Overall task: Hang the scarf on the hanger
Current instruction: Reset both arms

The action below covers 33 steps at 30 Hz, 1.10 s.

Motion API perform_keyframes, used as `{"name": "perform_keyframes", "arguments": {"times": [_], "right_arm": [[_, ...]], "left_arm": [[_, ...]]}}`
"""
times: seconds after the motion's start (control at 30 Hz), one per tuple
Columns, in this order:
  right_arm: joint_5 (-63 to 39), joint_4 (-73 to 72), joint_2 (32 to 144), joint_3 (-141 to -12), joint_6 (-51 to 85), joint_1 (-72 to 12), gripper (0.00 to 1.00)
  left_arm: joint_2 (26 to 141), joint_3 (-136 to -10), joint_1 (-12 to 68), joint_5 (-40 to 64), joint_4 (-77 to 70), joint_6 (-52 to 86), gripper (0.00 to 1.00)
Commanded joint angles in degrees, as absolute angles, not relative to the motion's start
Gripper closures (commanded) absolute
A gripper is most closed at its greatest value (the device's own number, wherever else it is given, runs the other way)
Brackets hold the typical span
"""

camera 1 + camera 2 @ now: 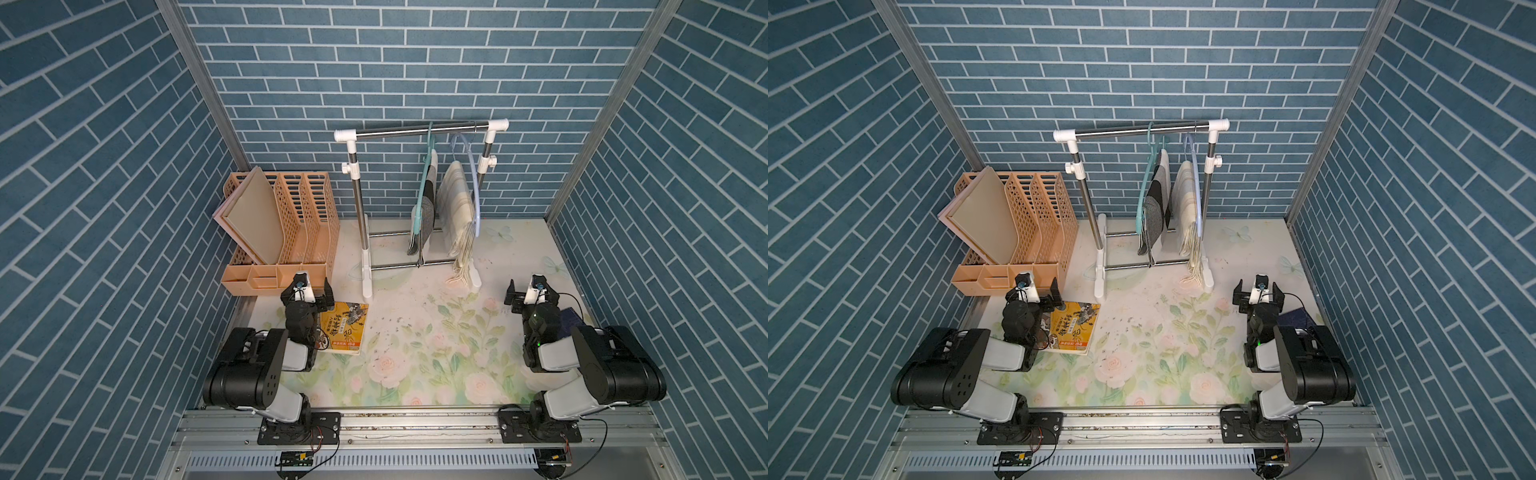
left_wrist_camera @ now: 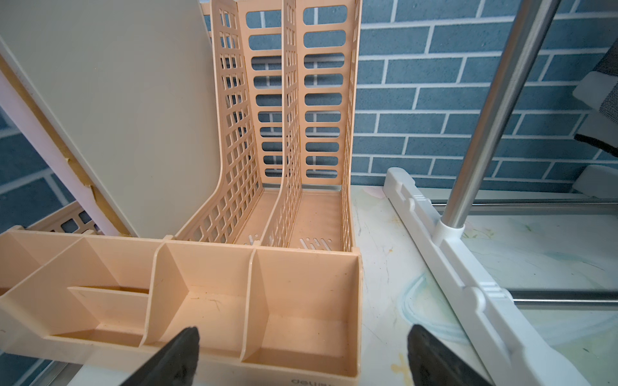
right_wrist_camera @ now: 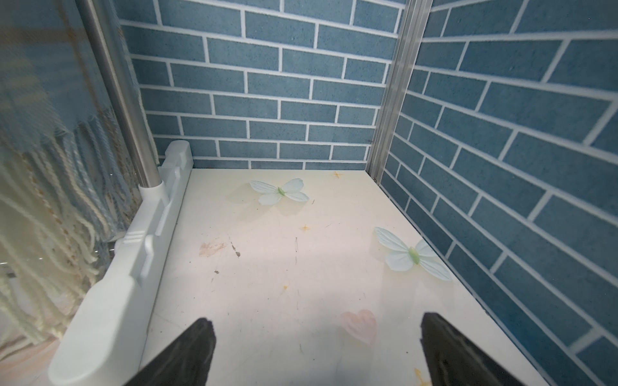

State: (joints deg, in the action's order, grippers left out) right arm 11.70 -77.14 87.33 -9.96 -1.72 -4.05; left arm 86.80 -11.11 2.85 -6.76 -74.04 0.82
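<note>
Right wrist view: right gripper (image 3: 317,320) stands wide apart and empty, with the cream fringed scarf (image 3: 50,200) ahead-left of it, draped on a pale blue hanger (image 1: 478,199). Left gripper (image 2: 304,331) is likewise spread and empty, facing the peach file organizer (image 2: 301,284).

This is a robot lab booth dressed as a home corner. Brick-print walls (image 1: 415,62) sit in aluminium posts (image 1: 203,83), and a left arm (image 1: 249,374) and right arm (image 1: 615,365) are bolted to a metal rail (image 1: 415,424). A clothes rack (image 1: 419,128), file organizer (image 1: 307,216) and book (image 1: 343,328) stand on a floral tabletop (image 1: 415,357).
</note>
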Motion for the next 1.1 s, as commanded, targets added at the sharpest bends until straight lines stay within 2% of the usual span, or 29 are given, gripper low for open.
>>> {"name": "perform_keyframes", "arguments": {"times": [0.0,0.27,0.43,0.5,0.57,0.63,0.67,0.73,0.77,0.83,0.87,0.93,1.03,1.07], "right_arm": [[11.3,-77.0,87.6,-10.7,0.0,-3.8,0.0],[11.3,-77.0,87.6,-10.8,0.0,-3.8,0.0],[11.3,-77.0,87.6,-10.7,0.0,-3.9,0.0],[11.3,-77.0,87.6,-10.7,0.0,-3.8,0.0],[11.3,-77.0,87.6,-10.8,0.0,-3.9,0.0],[11.3,-77.0,87.5,-10.7,0.0,-3.9,0.0],[11.3,-77.0,87.6,-10.8,0.0,-3.8,0.0],[11.3,-77.0,87.6,-10.8,0.0,-3.9,0.0],[11.3,-77.0,87.6,-10.8,0.0,-3.9,0.0],[11.3,-77.0,87.6,-10.8,0.0,-3.9,0.0],[11.3,-76.9,87.5,-10.8,0.0,-3.9,0.0],[11.3,-77.0,87.6,-10.7,0.0,-3.9,0.0],[11.3,-77.0,87.6,-10.8,0.0,-3.8,0.0],[11.3,-77.0,87.6,-10.7,0.0,-3.8,0.0]], "left_arm": [[86.9,-11.7,2.4,-6.3,-74.4,0.4,0.0],[86.9,-11.8,2.4,-6.3,-74.3,0.4,0.0],[86.7,-10.4,2.4,-13.2,-77.1,3.0,0.0],[86.7,-11.8,2.5,-4.2,-74.2,-0.8,0.0],[86.7,-9.7,2.5,-0.4,-78.2,-2.0,0.0],[86.5,-11.2,2.3,-9.5,-75.0,2.2,0.0],[86.6,-9.2,2.2,-11.1,-78.5,2.4,0.0],[86.2,-8.8,2.3,3.6,-78.9,-3.6,0.0],[85.8,-8.0,1.8,3.1,-79.8,-2.6,0.01],[86.5,-6.6,1.8,-6.0,-83.7,1.1,0.0],[85.9,-6.6,1.7,-4.7,-82.8,0.5,0.0],[86.7,-9.0,1.7,4.3,-80.2,-2.9,0.0],[86.9,-11.8,1.6,-5.0,-74.3,0.8,0.0],[86.6,-11.9,1.7,-3.4,-73.8,0.2,0.0]]}}
